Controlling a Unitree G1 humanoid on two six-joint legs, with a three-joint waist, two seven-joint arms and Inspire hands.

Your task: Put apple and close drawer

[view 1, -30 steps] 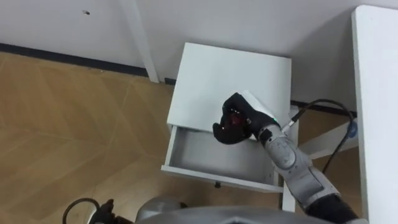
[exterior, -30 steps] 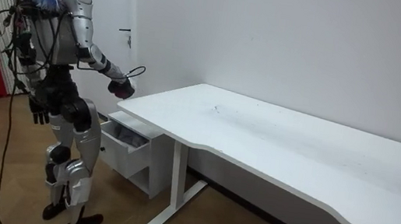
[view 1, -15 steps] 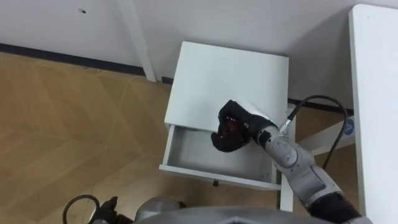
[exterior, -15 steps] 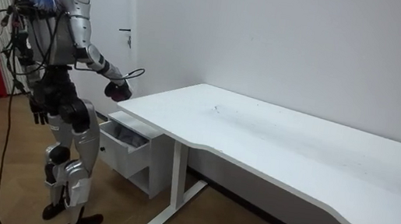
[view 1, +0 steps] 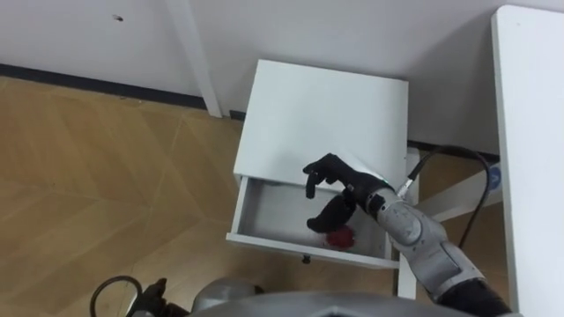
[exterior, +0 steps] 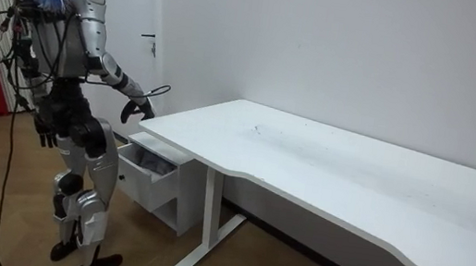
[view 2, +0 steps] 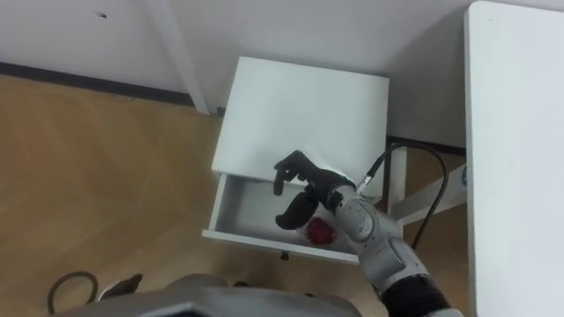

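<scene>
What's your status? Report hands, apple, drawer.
Right robot hand open over drawer. Left robot hand down at side. Apple inside open drawer. Nothing blocking its front.

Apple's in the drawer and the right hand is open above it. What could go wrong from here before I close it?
1. The right hand hangs over the open drawer. Pushing the front in before the hand is clear could pinch its fingers under the cabinet top.
2. The apple lies loose near the drawer's front wall. A hard shove would probably send it rolling and knocking about inside.
</scene>
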